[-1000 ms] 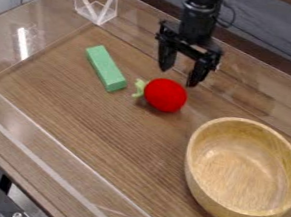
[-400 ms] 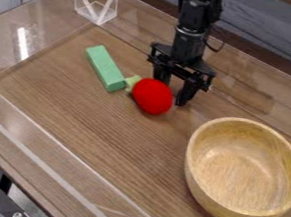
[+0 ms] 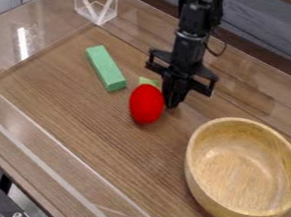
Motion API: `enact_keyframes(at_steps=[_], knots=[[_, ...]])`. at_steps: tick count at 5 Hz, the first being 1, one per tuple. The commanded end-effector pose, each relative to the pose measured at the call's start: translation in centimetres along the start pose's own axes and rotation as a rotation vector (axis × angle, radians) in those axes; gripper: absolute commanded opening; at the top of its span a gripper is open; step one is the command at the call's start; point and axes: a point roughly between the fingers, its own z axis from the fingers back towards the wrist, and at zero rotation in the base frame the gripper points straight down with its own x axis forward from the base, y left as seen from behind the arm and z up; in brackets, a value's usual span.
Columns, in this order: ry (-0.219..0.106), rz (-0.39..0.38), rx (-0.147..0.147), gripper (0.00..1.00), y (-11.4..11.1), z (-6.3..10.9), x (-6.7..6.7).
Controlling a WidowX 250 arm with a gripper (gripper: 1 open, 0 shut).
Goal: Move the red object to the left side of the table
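Red object (image 3: 145,103), a small rounded toy fruit, sits mid-table on the brown wood-grain table (image 3: 89,144), between a green rectangular block (image 3: 107,67) and a round wooden bowl (image 3: 244,170). The black gripper (image 3: 174,96) points straight down, jaws drawn together against the fruit's right side.

My one dark arm upright at upper centre of frame, gripper (image 3: 175,92) pointing straight down, jaws closed together
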Motion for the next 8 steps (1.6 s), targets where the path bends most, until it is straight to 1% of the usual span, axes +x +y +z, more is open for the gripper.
enact_keyframes(at_steps=[1, 2, 3, 4, 6, 8], knots=[[-0.133, 0.033, -0.032, 0.0, -0.2, 5.5, 1.1], [-0.148, 0.084, -0.051, 0.0, 0.4, 6.7, 1.1], [-0.135, 0.106, -0.051, 1.0, 0.4, 6.3, 0.3], [-0.119, 0.119, -0.047, 1.0, 0.4, 5.9, -0.4], [-0.108, 0.242, -0.045, 1.0, 1.7, 4.2, -1.4], [-0.093, 0.311, -0.029, 1.0, 3.0, 3.7, -2.1]])
